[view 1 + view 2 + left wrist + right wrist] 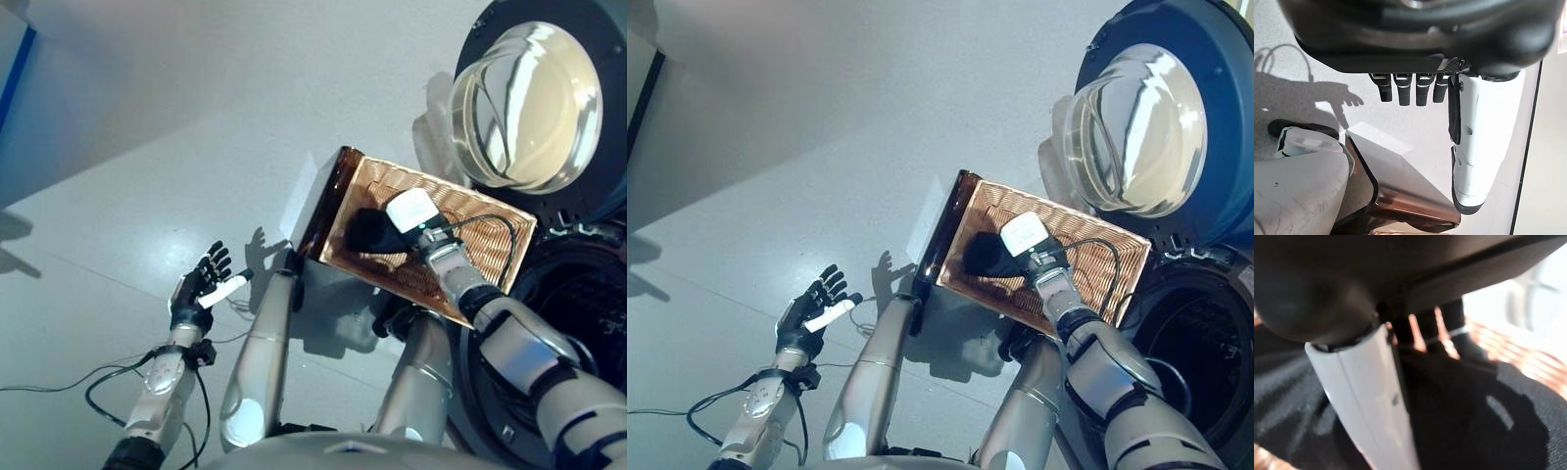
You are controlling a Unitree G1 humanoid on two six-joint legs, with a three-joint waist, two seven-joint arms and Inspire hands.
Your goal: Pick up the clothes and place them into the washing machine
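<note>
The right hand (411, 217) is sunk into the black garment (367, 232) in the basket (490, 245) — its grip cannot be told; the left hand (201, 284) is held spread, clear of it.

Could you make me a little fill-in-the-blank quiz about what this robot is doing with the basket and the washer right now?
1. The right hand reaches into the wicker ____.
2. The cloth under that hand is ____ in colour.
3. The washing machine door stands ____.
4. The left hand, over the bare floor, holds ____.

Missing words: basket; black; open; nothing
</note>
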